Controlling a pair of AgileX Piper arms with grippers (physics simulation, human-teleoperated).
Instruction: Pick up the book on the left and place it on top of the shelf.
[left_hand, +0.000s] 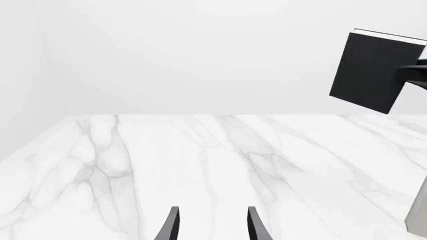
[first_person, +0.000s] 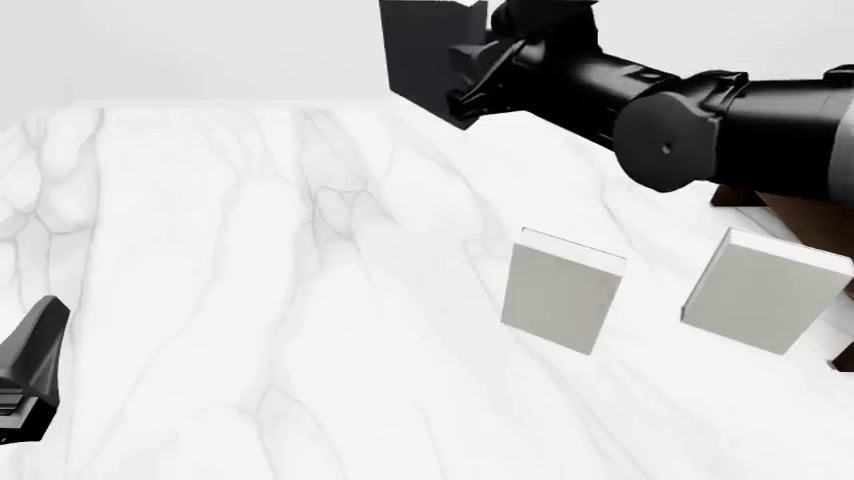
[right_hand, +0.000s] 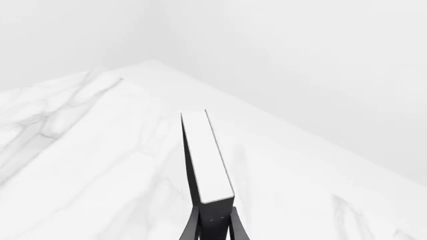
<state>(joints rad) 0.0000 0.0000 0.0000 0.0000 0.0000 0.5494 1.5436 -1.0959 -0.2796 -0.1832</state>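
The book, black with white page edges, hangs high above the far side of the table, and my right gripper is shut on its edge. The right wrist view looks along its white page edge, with the fingers clamped on both covers. The book also shows in the left wrist view, off the table and slightly tilted. Only a dark brown piece of the shelf shows at the right edge, behind the right arm. My left gripper is open over bare marble near the front left.
Two light grey books stand upright on the marble table: one in the middle right, one further right in front of the shelf. The right arm stretches across above them.
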